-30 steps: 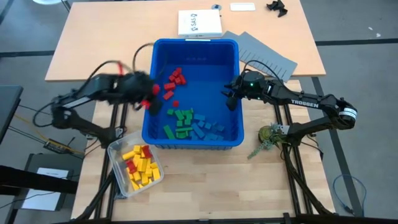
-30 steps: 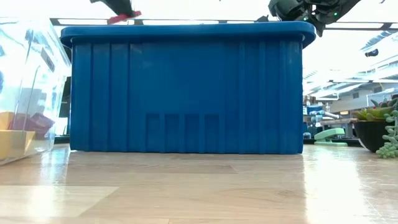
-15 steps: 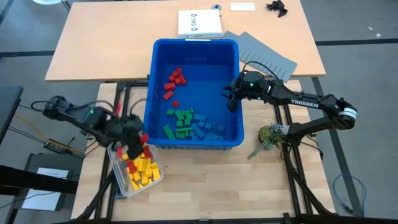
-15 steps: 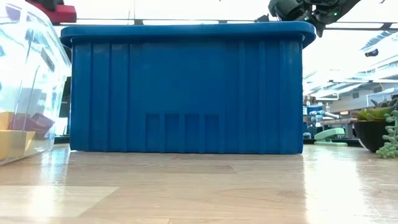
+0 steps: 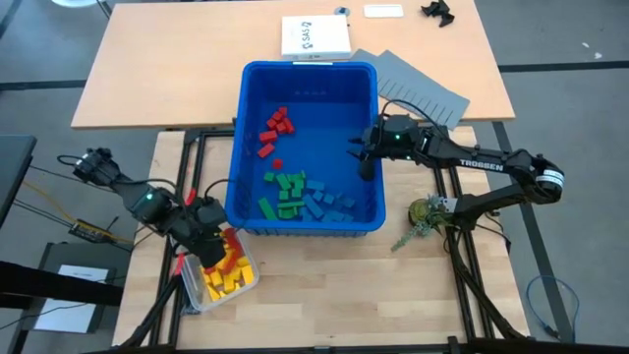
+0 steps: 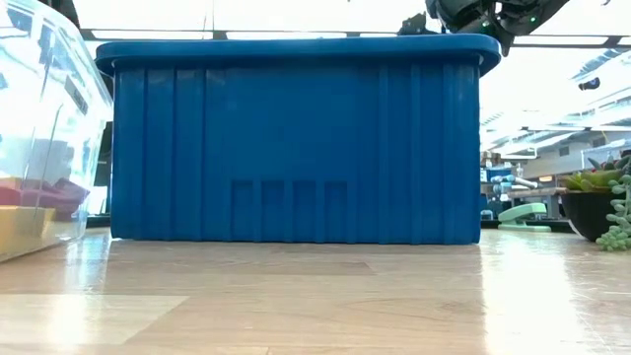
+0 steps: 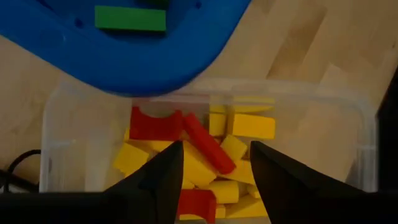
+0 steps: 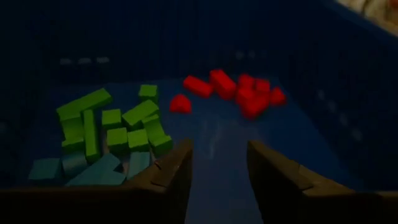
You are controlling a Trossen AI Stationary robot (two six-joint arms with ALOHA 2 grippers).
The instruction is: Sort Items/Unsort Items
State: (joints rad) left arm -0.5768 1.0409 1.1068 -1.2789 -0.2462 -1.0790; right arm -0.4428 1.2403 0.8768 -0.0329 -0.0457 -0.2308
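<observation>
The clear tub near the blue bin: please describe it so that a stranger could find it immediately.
Start at the large blue bin in the middle of the table. Just off its front left corner sits a small see-through plastic tub, with the left gripper over it. It is the only clear container here, and it holds mostly yellow blocks with a few red blocks.

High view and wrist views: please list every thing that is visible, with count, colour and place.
blue bin: one, blue, table centre.
red blocks: several, red, in the bin, far part.
green blocks: several, green, in the bin, near part.
blue blocks: several, light blue, in the bin, beside the green ones.
clear box: one, transparent, left of the bin; holds yellow and red blocks.
grey sheets: grey, behind the bin.
white booklet: one, far table.
plant: one, green, right of the bin.
left pincer: open, above the clear box.
right pincer: open, inside the bin's right side.
</observation>
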